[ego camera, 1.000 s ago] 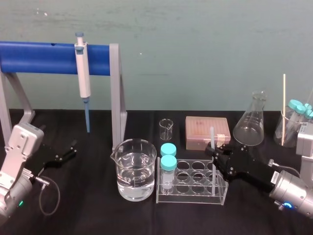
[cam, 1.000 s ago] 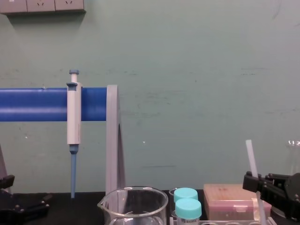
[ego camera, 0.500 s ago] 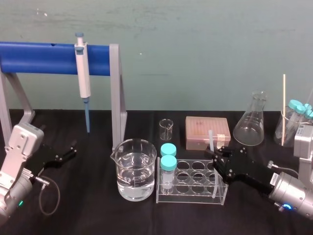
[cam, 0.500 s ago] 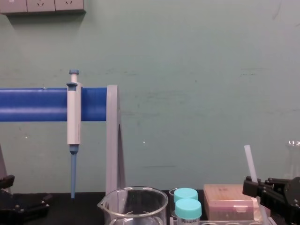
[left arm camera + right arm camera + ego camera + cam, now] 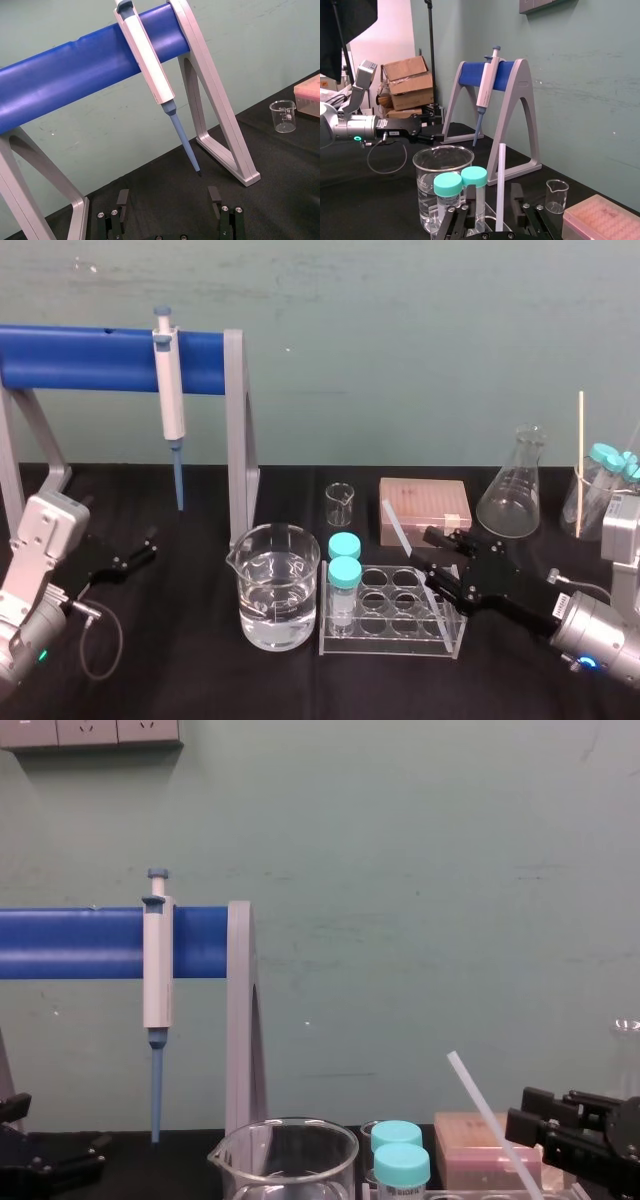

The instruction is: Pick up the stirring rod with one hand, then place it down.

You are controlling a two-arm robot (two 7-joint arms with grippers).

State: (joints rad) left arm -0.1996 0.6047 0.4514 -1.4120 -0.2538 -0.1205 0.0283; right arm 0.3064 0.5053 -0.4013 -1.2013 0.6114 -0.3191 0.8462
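Stirring rod (image 5: 403, 540) leaning in rack (image 5: 392, 642), capped vials (image 5: 345, 572) beside, right pincer (image 5: 424, 549) straddling it

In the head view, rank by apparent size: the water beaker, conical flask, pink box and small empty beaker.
1. The water beaker, largest, though it also stands nearest the camera.
2. The pink box and conical flask look about alike; I would not rank them.
3. The small empty beaker, clearly smallest.

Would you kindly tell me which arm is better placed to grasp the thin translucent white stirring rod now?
Right. The black right end effector sits open around the thin translucent white stirring rod; the left end effector lies far off beside the blue-barred grey stand.
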